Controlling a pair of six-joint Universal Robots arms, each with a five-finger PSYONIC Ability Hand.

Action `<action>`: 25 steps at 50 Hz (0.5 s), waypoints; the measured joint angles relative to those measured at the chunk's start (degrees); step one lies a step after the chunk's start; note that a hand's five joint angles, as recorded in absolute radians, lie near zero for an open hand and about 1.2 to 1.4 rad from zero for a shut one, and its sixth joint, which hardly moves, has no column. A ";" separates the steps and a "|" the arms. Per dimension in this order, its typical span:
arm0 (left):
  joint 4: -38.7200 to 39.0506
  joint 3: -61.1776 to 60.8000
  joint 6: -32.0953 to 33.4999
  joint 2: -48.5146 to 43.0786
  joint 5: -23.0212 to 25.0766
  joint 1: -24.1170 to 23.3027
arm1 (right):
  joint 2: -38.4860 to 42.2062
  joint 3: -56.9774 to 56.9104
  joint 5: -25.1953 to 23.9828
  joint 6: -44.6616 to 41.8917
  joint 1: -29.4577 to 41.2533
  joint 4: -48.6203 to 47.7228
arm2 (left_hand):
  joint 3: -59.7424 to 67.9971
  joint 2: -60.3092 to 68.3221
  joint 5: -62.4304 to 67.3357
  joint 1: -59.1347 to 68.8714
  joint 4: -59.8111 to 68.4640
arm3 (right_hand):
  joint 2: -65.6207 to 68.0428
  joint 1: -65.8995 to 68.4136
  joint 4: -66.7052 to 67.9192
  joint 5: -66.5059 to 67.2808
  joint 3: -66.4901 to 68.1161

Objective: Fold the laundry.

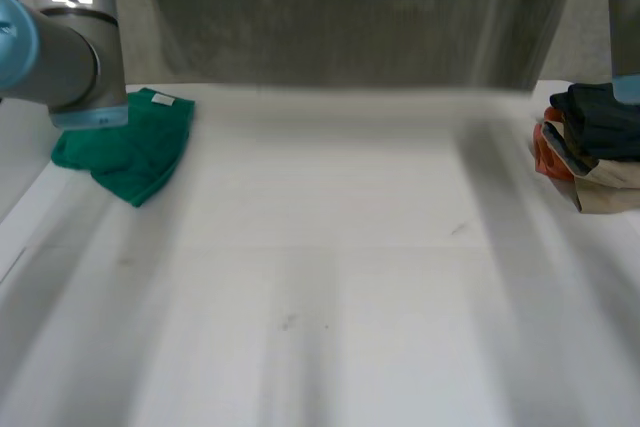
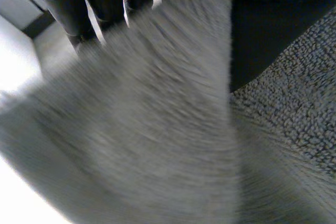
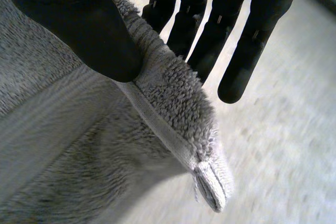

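on the near part of the white table (image 1: 320, 327) there is bare, smooth room, and in my judgement that is where the grey towel (image 1: 350, 17) should come down. lay its lower edge first and let the rest follow flat, with the two top corners kept level and pulled evenly apart so no crease sets in before the first fold.

further in, a green cloth (image 1: 135, 152) lies crumpled at the left side, under the left arm (image 1: 60, 37). at the right edge sits a stack of folded clothes (image 1: 590, 152), dark on top with orange and beige below. the towel should land between them and touch neither.

higher up the towel hangs as a broad sheet between the hands, lifted off the table. the right hand (image 3: 79, 19) pinches a top corner, the thumb pressing the hemmed edge against the straight fingers (image 3: 247, 51), with the corner tip poking free past the grip. the left hand (image 2: 73, 9) looks to be pinching too, as the cloth runs up between its fingers and the dark bulk beside them.

the towel is thick looped terry, nubbly, with a flat woven band and a stitched hem. it is likely heavy and limp enough to sag in the middle, so steady tension matters.
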 measured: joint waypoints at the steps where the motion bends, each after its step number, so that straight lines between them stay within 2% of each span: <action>1: -0.32 -0.09 -0.48 0.61 -0.43 -0.02 | 0.26 -0.13 -0.50 0.70 0.12 -1.79 | 0.00 0.00 0.00 0.00 0.00 | 0.00 0.00 0.01 0.24 0.00; 5: -3.28 -3.30 -2.10 3.17 -1.10 -0.12 | 0.57 1.52 -3.37 2.06 0.45 -3.15 | 0.00 0.00 0.00 0.00 0.00 | 0.00 0.00 0.00 0.64 0.00; 13: -9.49 -22.46 -2.90 5.81 1.16 0.04 | 2.97 12.21 -8.52 0.86 0.52 8.97 | 0.05 0.04 0.00 0.00 0.01 | 0.00 0.00 0.01 0.71 0.00; 17: -8.57 -32.46 -2.10 3.31 2.72 0.34 | 6.52 18.09 -10.13 -1.68 0.81 14.68 | 0.05 0.06 0.00 0.00 0.02 | 0.00 0.00 0.02 0.71 0.00; 23: -6.36 -39.45 0.78 -3.09 4.08 1.58 | 11.99 22.57 -10.77 -6.14 1.49 19.63 | -0.44 -0.52 -0.04 -0.16 -0.51 | 0.00 0.00 0.02 0.71 0.00; 25: -6.07 -40.93 2.47 -5.48 4.36 2.43 | 13.91 23.34 -10.66 -7.82 1.67 21.52 | -7.29 -7.60 -4.62 -6.66 -7.80 | 0.00 0.00 0.02 0.70 0.00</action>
